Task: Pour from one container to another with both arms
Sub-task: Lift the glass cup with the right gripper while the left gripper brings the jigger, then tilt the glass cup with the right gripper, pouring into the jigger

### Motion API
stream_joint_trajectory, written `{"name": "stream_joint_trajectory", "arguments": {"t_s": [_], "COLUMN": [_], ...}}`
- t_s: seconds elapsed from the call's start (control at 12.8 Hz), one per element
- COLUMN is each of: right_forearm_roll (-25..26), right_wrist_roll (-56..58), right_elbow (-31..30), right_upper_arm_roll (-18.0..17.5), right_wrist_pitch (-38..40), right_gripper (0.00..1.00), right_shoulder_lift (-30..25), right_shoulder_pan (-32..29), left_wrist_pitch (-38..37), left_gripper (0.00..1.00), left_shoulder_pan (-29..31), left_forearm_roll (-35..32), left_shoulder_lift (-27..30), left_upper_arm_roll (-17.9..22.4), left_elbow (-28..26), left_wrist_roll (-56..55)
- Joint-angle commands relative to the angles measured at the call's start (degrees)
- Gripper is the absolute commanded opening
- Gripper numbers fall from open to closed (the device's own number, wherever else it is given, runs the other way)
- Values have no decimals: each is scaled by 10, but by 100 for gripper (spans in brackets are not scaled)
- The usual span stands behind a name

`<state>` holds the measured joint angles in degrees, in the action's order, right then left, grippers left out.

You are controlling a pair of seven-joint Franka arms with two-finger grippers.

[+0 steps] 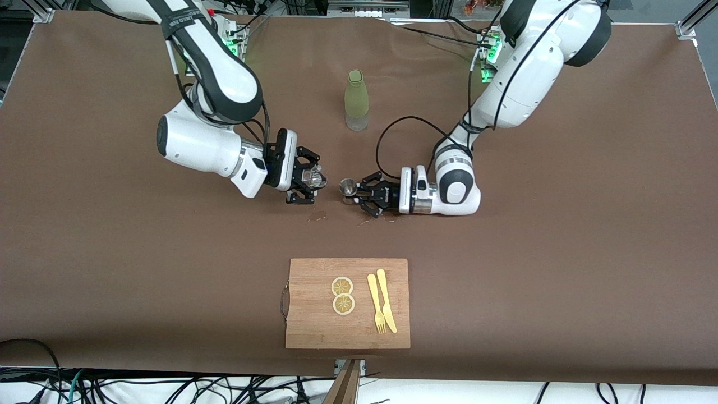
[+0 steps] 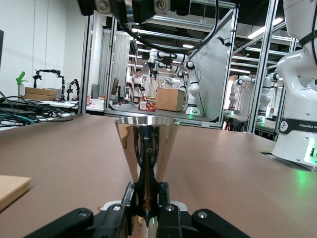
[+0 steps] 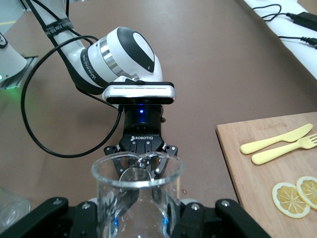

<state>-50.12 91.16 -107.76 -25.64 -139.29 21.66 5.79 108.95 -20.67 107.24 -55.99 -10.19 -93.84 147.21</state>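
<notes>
Cutting board [image 1: 314,320] shows in front; left gripper [image 1: 354,196] clamps jigger [image 1: 348,187], right gripper [image 1: 309,182] clamps tumbler [image 1: 315,178].

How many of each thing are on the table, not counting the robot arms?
Glass tumbler: 1
Metal jigger: 1
Green bottle: 1
Cutting board: 1
Lemon slices: 2
Yellow fork: 1
Yellow knife: 1
Total: 8

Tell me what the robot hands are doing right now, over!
Right gripper shut on glass tumbler, tipped toward the jigger. Left gripper shut on metal jigger, upright. Nothing between them.
</notes>
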Motion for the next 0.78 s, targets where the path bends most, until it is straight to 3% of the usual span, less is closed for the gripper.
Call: {"name": "stream_joint_trajectory", "arguments": {"t_s": [0.0,0.31,0.7], "right_forearm_roll": [31,65,96], "right_wrist_roll": [-20,-20,-20], "right_elbow": [-19,-37,-104], "right_upper_arm_roll": [0,0,-12], "right_wrist_pitch": [-18,-25,-28], "right_gripper": [8,9,9], "right_shoulder_lift": [-15,-16,-62], "right_shoulder_pan": [6,11,-1], "left_wrist_pitch": [12,14,14], "left_gripper": [0,0,0], "left_shoulder_pan": [-17,-32,-37], "left_forearm_roll": [21,30,31], "left_shoulder_lift": [-18,-19,-20], "left_upper_arm_roll": [-1,-1,-1], "left_elbow": [34,40,40], "left_wrist_roll": [19,19,19]}}
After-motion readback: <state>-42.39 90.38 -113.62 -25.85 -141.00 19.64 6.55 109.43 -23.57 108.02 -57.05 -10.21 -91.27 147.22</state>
